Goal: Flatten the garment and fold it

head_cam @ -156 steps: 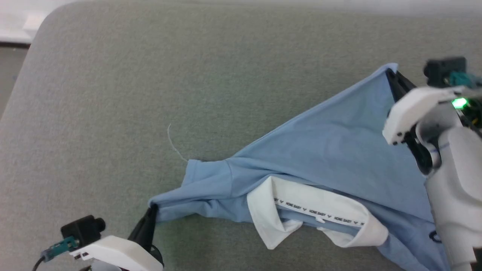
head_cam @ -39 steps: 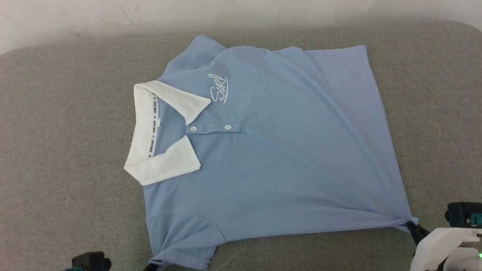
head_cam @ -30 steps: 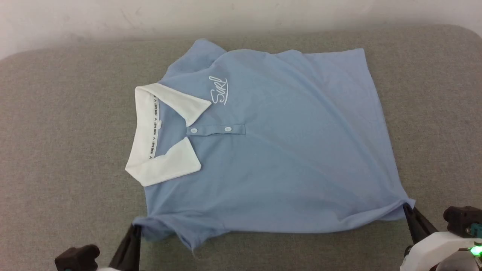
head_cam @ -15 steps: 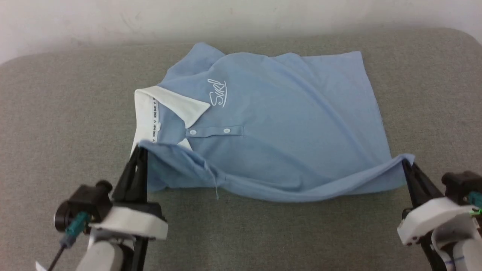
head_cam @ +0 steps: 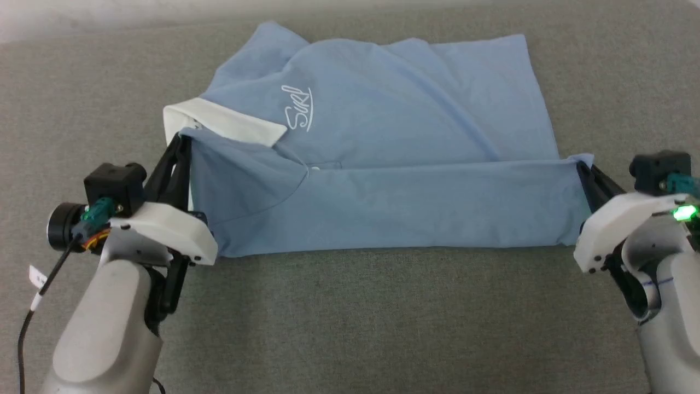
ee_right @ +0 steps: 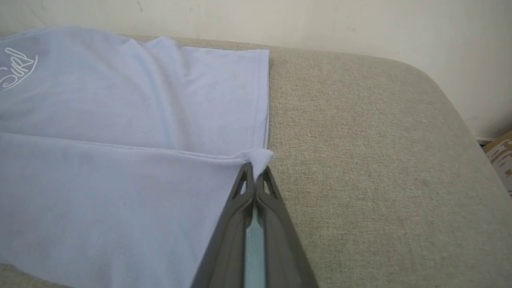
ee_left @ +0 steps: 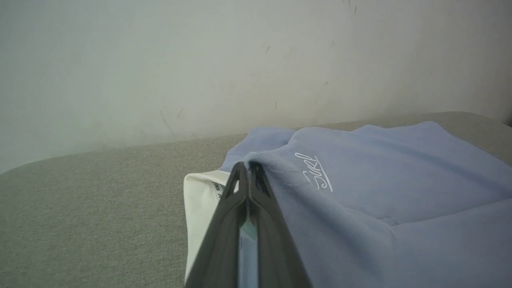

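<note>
Light blue polo shirt (head_cam: 410, 98): near half folded over the placket, white collar (head_cam: 219, 117) partly covered. Left claw (head_cam: 183, 138) and right claw (head_cam: 579, 164) each clamp one corner of the fold.

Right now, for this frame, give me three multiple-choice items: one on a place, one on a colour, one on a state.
1. Where does the right gripper grip the polo shirt? A) sleeve B) hem corner C) chest logo
2. What colour is the collar? A) white B) navy C) red
3. How is the shirt's near edge? A) lying flat B) lifted and folded over the front C) balled up
Answers: 1 B, it is shut on the hem corner. 2 A, white against light blue. 3 B, the left gripper and right gripper hold it raised.
</note>
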Controlling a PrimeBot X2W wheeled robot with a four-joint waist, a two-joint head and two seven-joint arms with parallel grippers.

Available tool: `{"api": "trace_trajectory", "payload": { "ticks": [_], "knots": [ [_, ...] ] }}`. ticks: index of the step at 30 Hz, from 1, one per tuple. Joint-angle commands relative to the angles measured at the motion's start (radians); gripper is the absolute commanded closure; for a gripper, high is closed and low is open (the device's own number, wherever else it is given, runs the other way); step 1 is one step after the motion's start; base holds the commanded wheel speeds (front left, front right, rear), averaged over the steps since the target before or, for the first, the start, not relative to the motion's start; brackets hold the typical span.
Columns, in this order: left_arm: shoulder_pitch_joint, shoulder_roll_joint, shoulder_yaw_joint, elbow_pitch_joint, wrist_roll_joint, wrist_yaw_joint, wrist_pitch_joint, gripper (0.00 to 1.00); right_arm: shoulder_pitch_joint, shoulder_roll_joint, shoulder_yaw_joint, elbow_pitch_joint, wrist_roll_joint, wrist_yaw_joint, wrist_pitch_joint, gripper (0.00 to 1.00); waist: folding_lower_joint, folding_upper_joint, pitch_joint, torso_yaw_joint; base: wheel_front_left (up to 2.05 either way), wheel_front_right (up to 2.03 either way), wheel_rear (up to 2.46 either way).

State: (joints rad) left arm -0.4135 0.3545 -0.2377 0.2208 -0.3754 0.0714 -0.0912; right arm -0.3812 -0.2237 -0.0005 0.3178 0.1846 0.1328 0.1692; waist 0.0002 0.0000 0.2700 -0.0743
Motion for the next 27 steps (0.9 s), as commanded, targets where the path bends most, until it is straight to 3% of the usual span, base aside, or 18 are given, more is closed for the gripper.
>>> {"api": "trace_trajectory", "payload": {
  "ticks": [1,5,11,17,18,19,20,21,27],
  "knots": [
    [-0.025,0.01,0.001,0.014,0.003,0.001,0.011,1.0,-0.028,-0.006,0.001,0.018,0.009,-0.002,0.017,1.0,-0.0002,0.0,0.041,-0.011,0.0,0.0,0.0],
    [-0.064,0.035,0.003,0.071,-0.012,-0.014,0.078,1.0,-0.094,-0.024,0.02,0.079,0.032,-0.002,0.092,1.0,-0.0002,0.0,0.08,-0.012,0.0,0.0,0.0],
    [-0.085,0.071,0.002,0.158,-0.081,-0.072,0.236,1.0,-0.163,-0.051,0.072,0.148,0.114,-0.002,0.234,1.0,-0.0002,0.0,0.115,-0.008,0.0,0.0,0.0],
    [-0.06,0.059,-0.012,0.178,-0.171,-0.115,0.402,1.0,-0.192,-0.068,0.084,0.189,0.183,-0.002,0.369,1.0,-0.0002,0.0,0.11,0.001,0.0,0.0,0.0],
    [-0.052,0.054,-0.007,0.174,-0.185,-0.107,0.423,0.69,-0.193,-0.069,0.079,0.191,0.192,-0.002,0.389,1.0,-0.0002,0.0,0.105,0.003,0.0,0.0,0.0],
    [-0.045,0.052,-0.003,0.169,-0.194,-0.101,0.435,0.11,-0.192,-0.069,0.073,0.19,0.199,-0.002,0.401,0.69,-0.0002,0.0,0.1,0.006,0.0,0.0,0.0],
    [-0.039,0.051,0.003,0.161,-0.199,-0.096,0.432,0.0,-0.19,-0.067,0.065,0.186,0.207,-0.002,0.407,0.23,-0.0002,0.0,0.094,0.008,0.0,0.0,0.0],
    [-0.034,0.048,0.011,0.149,-0.2,-0.086,0.413,0.0,-0.185,-0.064,0.055,0.181,0.216,-0.002,0.408,0.0,-0.0002,0.0,0.085,0.011,0.0,0.0,0.0],
    [0.032,0.012,0.073,0.063,-0.155,-0.013,0.138,0.0,-0.113,-0.044,-0.001,0.105,0.24,-0.002,0.298,0.0,-0.0002,0.0,0.026,0.023,0.0,0.0,0.0]
  ]
}}
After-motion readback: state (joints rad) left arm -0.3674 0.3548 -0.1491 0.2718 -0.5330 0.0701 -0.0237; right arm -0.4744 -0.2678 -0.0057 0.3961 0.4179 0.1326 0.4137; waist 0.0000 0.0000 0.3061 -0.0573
